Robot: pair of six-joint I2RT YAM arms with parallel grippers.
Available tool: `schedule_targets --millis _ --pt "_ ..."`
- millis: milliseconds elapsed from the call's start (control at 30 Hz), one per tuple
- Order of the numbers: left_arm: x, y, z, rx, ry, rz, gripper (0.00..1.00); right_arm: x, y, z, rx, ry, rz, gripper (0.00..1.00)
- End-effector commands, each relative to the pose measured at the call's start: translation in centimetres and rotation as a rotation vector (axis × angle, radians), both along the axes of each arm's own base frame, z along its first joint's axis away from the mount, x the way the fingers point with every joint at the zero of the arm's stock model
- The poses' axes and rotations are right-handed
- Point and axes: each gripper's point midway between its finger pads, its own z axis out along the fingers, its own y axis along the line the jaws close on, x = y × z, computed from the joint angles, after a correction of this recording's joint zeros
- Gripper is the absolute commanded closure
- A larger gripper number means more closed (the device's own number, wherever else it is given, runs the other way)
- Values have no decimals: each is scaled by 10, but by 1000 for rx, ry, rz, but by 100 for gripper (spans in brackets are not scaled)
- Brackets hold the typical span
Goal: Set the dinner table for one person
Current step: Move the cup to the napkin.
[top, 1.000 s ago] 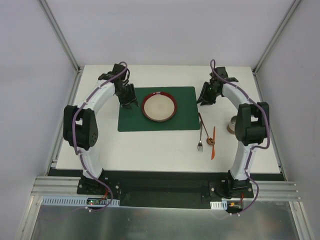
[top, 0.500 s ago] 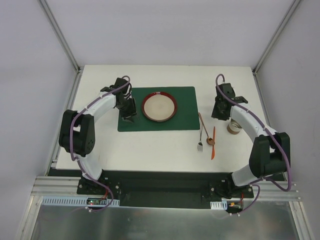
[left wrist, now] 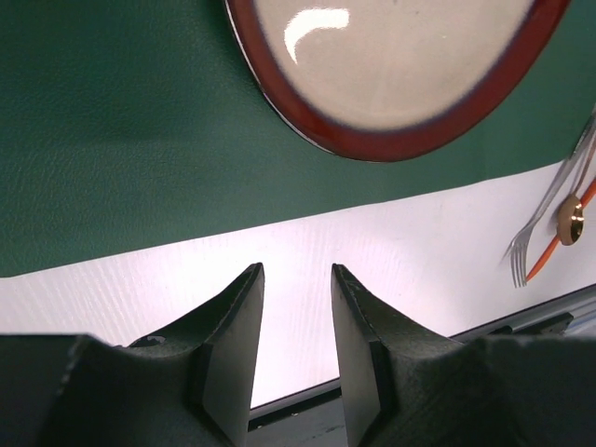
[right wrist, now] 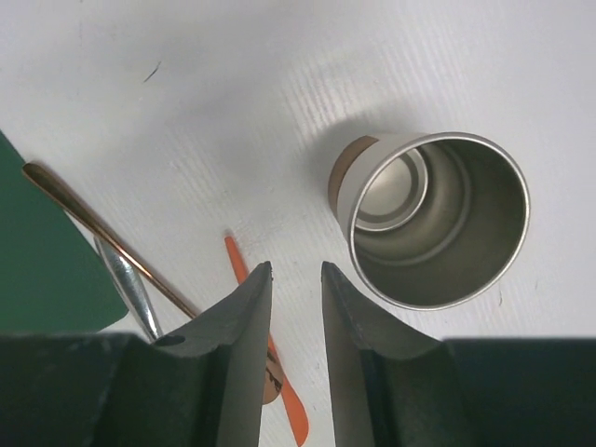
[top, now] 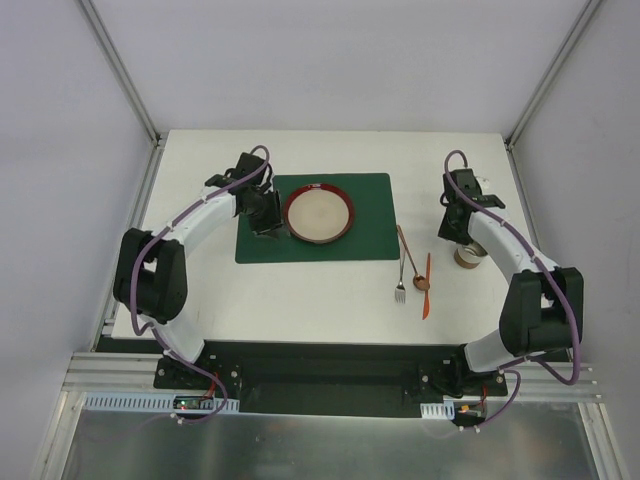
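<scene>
Spanning the work area beneath both arms, the dinner table (top: 300, 295) carries a green placemat (top: 370, 240) with a red-rimmed plate (top: 318, 213) on it; a fork (top: 400, 290), spoon (top: 408, 255) and orange knife (top: 425, 305) lie just right of the mat, long axes running near to far. The right gripper (right wrist: 296, 279) hangs part open and empty; the steel cup (right wrist: 433, 219) stands upright just beside its jaws, to their right in the wrist view, outside the gap. The left gripper (left wrist: 296, 279), likewise part open and empty, hovers left of the plate; the right arm is nearer the cup, so that pick probably falls to it.
</scene>
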Motion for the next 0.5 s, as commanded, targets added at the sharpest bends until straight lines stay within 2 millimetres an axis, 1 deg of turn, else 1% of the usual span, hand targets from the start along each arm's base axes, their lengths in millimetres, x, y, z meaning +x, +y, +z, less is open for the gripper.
schedule_targets --millis 0,167,267,467 --pt "3 -4 32 -34 -107 -9 65 -9 -22 18 -80 -40 -79 68" --pt "3 -7 28 -46 -95 -22 66 -9 -32 21 -114 -38 -100 67" --pt "2 -8 28 -52 -92 -32 66 -11 -37 17 -107 -24 -121 66" --pt "1 -8 30 -54 -99 -34 67 -14 -41 10 -105 -2 -138 66"
